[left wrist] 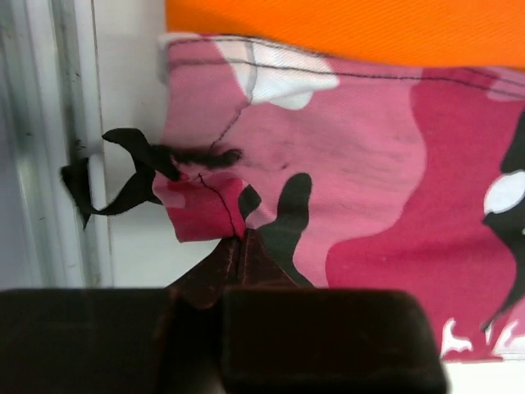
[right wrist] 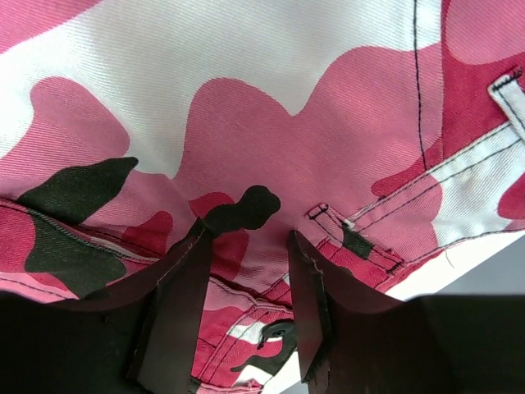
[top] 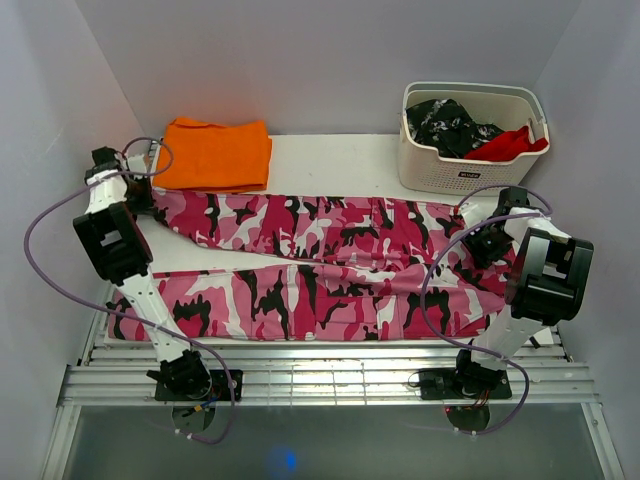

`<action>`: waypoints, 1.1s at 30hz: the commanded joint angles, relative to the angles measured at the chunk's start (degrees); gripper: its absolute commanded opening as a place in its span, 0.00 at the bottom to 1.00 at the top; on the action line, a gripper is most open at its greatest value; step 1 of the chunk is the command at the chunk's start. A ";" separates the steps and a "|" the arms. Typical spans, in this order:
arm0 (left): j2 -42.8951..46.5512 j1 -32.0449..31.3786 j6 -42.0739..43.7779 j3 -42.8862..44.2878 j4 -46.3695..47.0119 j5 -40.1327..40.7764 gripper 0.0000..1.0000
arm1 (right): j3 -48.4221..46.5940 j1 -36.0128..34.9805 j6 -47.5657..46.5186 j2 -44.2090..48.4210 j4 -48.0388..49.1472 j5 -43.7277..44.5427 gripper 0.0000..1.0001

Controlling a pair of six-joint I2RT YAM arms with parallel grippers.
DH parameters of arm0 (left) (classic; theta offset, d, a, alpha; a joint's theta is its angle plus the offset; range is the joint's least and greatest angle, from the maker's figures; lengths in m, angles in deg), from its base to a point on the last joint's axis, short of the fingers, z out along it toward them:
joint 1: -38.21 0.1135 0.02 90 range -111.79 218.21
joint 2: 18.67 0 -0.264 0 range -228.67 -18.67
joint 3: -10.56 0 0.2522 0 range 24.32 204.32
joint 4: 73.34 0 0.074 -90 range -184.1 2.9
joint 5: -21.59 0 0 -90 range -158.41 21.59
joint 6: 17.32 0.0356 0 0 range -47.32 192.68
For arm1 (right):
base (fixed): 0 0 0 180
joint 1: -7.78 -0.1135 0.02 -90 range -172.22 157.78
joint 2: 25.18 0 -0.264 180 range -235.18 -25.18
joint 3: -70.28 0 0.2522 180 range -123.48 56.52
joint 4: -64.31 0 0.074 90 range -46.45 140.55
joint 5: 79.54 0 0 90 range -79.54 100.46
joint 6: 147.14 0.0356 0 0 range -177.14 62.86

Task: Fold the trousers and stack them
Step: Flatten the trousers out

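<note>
Your left arm [top: 150, 300] and right arm [top: 505, 335] were white links with boxy black joints, lilac cables [top: 27, 245] looped off each, your fingers [right wrist: 176, 312] were dark, flat, matte.

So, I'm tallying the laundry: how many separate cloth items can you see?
4: the pink camouflage trousers spread across the table; the folded orange cloth at far left; a black-and-white speckled garment and a red garment in the basket. More may lie hidden underneath.
</note>
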 commanded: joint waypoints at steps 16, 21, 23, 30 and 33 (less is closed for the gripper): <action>3.77 2.78 19.93 4.83 -25.39 17.54 0.52 | 4.73 0.38 -8.96 5.06 -4.60 7.39 0.29; 4.11 2.88 18.53 10.45 -23.27 9.91 0.71 | 8.34 1.08 -11.95 6.65 -3.65 10.38 0.22; 5.43 2.88 18.35 10.90 -22.84 8.23 0.83 | 8.61 1.87 -11.60 5.77 -2.59 11.34 0.21; 6.84 3.57 16.16 4.24 -18.54 3.57 0.87 | 5.63 2.66 -9.50 2.43 -2.67 11.00 0.20; 6.67 4.72 12.73 2.12 -15.81 -2.83 0.87 | 5.10 2.84 -9.23 2.61 -2.59 11.26 0.20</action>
